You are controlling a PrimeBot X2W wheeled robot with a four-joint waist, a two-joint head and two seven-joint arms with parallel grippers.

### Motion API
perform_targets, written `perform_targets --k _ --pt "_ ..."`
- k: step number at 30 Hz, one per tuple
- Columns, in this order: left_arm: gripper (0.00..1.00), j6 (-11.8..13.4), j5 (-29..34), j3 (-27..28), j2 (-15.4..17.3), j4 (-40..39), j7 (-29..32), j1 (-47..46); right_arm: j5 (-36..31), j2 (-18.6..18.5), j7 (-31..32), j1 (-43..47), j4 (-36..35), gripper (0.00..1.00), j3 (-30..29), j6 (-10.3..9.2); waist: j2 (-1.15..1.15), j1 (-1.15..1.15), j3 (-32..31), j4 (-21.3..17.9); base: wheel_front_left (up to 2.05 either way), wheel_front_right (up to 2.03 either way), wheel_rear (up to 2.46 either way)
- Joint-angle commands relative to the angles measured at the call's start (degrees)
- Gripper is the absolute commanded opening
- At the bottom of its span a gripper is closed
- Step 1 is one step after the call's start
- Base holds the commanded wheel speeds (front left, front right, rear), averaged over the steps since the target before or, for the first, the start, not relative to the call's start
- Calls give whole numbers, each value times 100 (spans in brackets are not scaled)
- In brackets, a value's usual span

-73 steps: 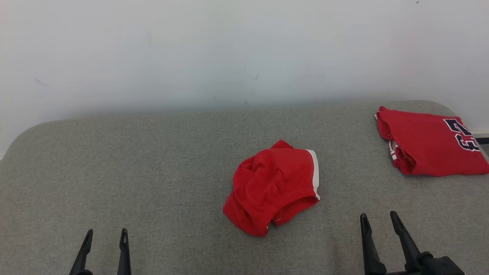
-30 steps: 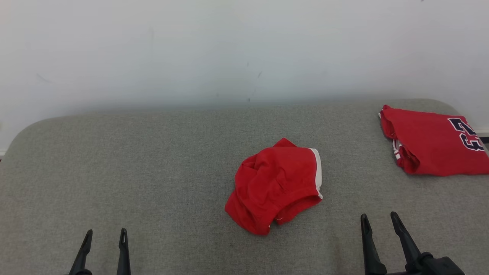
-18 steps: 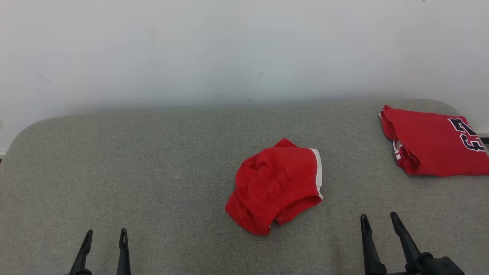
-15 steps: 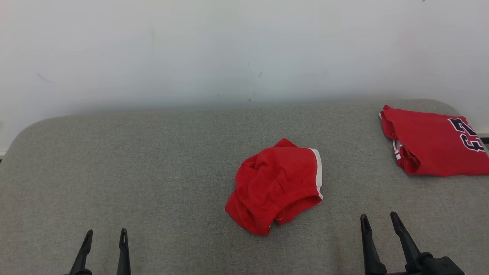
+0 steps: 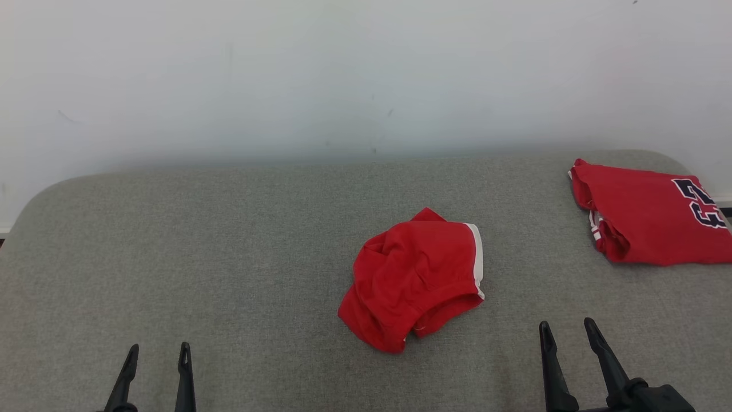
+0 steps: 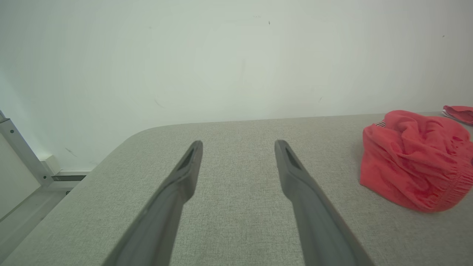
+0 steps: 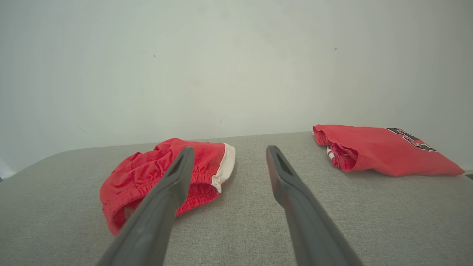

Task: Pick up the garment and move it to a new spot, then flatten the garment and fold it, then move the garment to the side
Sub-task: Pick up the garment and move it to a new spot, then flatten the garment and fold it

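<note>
Both end effectors idle, well above the near edge of the desk (image 5: 200, 257). Left end effector (image 5: 159, 346): fingers spread wide, nothing between them, body cut off by the frame bottom. Right end effector (image 5: 566, 323): same, spread wide and empty, wrist only partly in frame.

Garment (image 5: 414, 280) is a crumpled red heap, white trim band on its right edge, roughly desk centre. It's closer to the right end effector and touches neither. It's too bunched up to say what kind of garment; elastic hem visible on the near side. Right wrist view: left finger (image 7: 162, 199) overlaps the garment's near edge and hides part of it. Left wrist view: garment clipped at the right edge.

Folded red shirt (image 5: 646, 220) sits far right by the desk's back corner, well apart from the garment. It's cut off at the frame edge, but its dark print is in view and reads 23.

Plain white wall (image 5: 343, 74) behind. Left wrist view shows a metal frame piece (image 6: 22, 151) off the desk's left end; can't tell what it belongs to.
</note>
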Motion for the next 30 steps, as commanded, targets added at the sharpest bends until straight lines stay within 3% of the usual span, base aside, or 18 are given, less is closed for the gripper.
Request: perform_targets --k 1,17,30 --pt "100 13 -28 8 -4 14 -38 -54 -7 18 6 53 -4 100 3 -16 0 0 0 5 0 0 0" --pt "100 -63 17 -196 -122 -18 -7 -203 22 17 -6 -21 24 100 15 -16 0 0 103 -28 0 0 0" --pt "100 -878 277 -1351 -817 917 67 -1386 118 18 -61 -329 70 100 145 -16 0 0 680 -780 0 0 0"
